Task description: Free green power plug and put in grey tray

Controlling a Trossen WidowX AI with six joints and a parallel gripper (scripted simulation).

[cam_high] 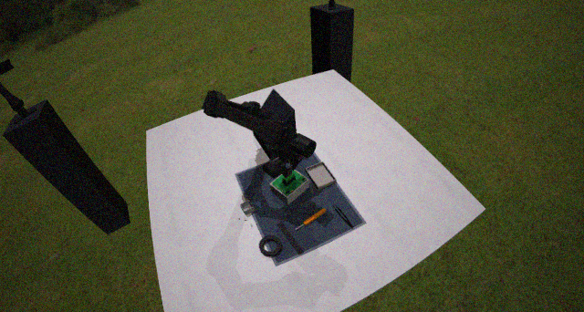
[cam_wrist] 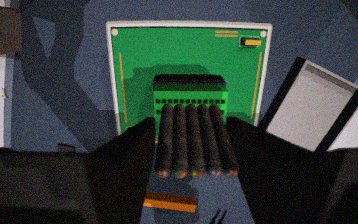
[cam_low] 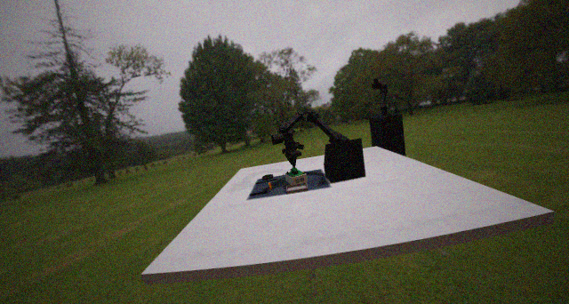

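Note:
The green power plug (cam_wrist: 190, 95) stands in its socket area on the green circuit board (cam_high: 298, 178) (cam_wrist: 180, 47), with several dark wires leaning toward the wrist camera. How deep it sits cannot be told. My gripper (cam_high: 288, 172) (cam_low: 293, 166) (cam_wrist: 190, 125) is low over the board, with one finger on each side of the plug. The fingers stand slightly apart around it, very near its sides, and look loose rather than clamped. The fingertips' lower ends are dark and partly hidden. The grey tray (cam_high: 321, 175) (cam_wrist: 307, 105) is beside the board and empty.
On the blue mat (cam_high: 319, 236) lie an orange screwdriver (cam_high: 315, 216) (cam_wrist: 172, 202), dark tweezers (cam_high: 344, 217) and a black ring (cam_high: 262, 248). A small grey metallic block (cam_high: 246, 207) sits at the mat's edge, on the side of the board away from the tray.

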